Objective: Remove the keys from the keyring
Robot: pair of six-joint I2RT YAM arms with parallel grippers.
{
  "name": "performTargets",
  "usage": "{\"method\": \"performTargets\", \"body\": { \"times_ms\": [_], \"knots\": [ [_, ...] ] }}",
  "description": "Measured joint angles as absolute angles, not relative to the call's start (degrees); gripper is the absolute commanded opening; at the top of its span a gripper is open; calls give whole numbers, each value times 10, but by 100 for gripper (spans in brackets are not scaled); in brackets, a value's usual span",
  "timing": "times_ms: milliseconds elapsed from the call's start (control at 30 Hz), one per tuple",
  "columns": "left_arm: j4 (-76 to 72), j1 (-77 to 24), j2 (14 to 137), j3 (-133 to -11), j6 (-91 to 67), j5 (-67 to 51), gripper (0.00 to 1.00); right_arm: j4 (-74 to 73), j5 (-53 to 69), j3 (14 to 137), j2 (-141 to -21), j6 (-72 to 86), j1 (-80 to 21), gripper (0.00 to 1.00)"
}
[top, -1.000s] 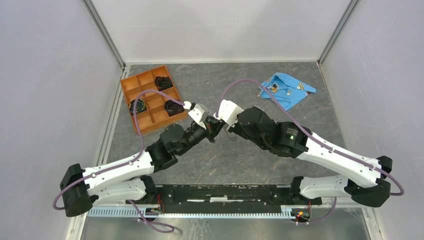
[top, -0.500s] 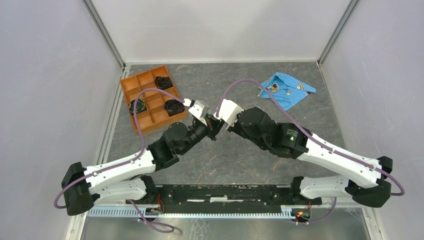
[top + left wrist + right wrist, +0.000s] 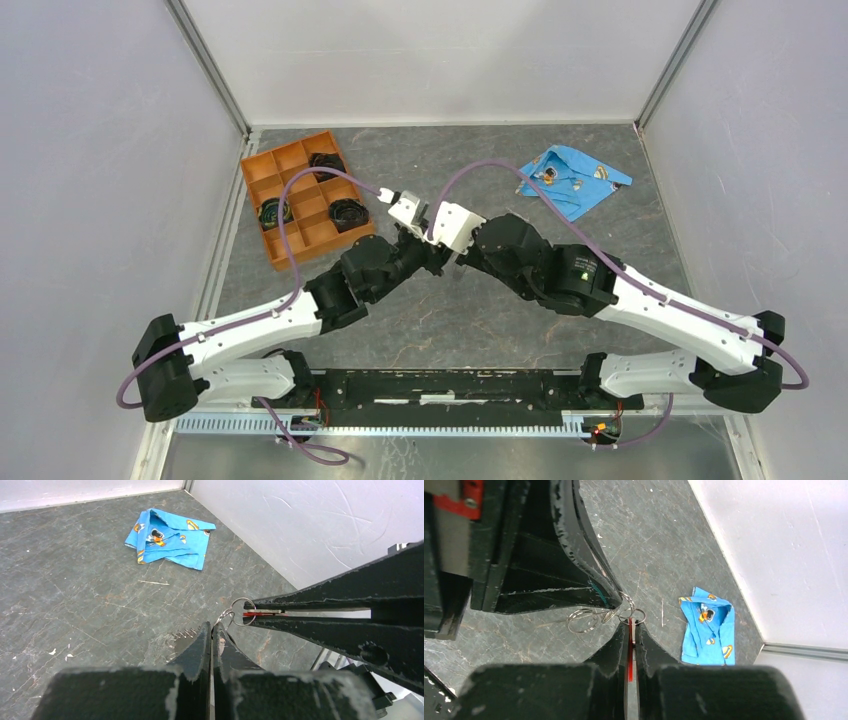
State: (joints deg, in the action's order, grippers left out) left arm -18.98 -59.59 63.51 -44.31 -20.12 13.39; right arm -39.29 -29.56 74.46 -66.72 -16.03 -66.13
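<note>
In the right wrist view my right gripper point(image 3: 631, 625) is shut on the red-headed key point(image 3: 629, 652), held edge-on between its fingers. A small silvery keyring point(image 3: 632, 611) passes through the key's head just past the fingertips. It links to further rings, and a larger ring point(image 3: 569, 621) hangs loose. My left gripper point(image 3: 213, 626) is shut on a link of this ring chain. In the left wrist view the key point(image 3: 260, 614) and the ring point(image 3: 243, 599) sit at the right gripper's tips. From above, both grippers point(image 3: 440, 247) meet tip to tip above the table, and the key is hidden.
An orange divided tray point(image 3: 300, 240) with black coiled rings sits at the back left. A crumpled blue cloth point(image 3: 572, 180) lies at the back right, near the wall. A small spiral-bound thing hangs from the rings above the grey table below the left fingers.
The left arm has pushed forward and right, and its wrist has swung closer to the right gripper. The right arm has barely moved. Both grips are unchanged.
</note>
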Motion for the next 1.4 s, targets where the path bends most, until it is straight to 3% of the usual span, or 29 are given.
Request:
{"method": "performTargets", "body": {
  "times_ms": [267,800,1400],
  "knots": [
    [-190,-596,639,-451,-221,125,2,-393,-323,747,-668,-204,-691,1],
    [-303,-595,584,-374,-164,34,2,-113,-302,512,-493,-367,-708,1],
    [-339,-593,581,-358,-89,15,2,32,-305,431,-475,-500,-712,1]
  ]
}}
